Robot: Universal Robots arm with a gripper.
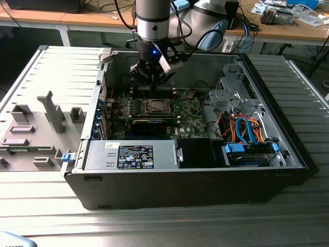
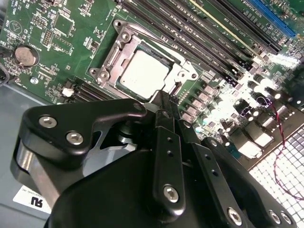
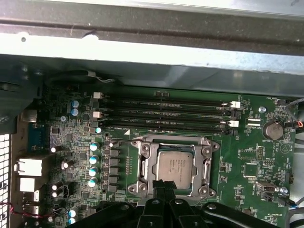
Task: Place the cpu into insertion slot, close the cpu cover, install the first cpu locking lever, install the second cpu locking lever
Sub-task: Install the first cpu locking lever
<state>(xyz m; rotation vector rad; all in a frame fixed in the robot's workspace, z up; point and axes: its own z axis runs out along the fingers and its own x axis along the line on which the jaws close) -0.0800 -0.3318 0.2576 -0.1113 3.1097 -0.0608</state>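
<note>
We log the cpu (image 3: 175,165) as already seated: in both wrist views its grey-beige face lies flat and square inside the slot (image 3: 174,166), on the green board (image 3: 247,142) in the open case (image 1: 288,154). We judge step one done. The cover (image 2: 178,71) appears to lie down around the chip, its silvery frame bordering the face on all sides in the second wrist view, though we cannot confirm it is fully pressed home. We cannot make out either locking lever clearly, so we record their state as undetermined and judge them as work possibly left. The gripper (image 2: 161,102) hangs just above the socket's near edge; in the exterior view the gripper (image 1: 150,82) sits low inside the case, over the board. The fingers (image 2: 167,142) look drawn together into one narrow dark stack with no visible gap at the tip, and we see nothing pinched between them. Whether the tip actually touches the frame or only hovers beside it, we cannot tell.
</note>
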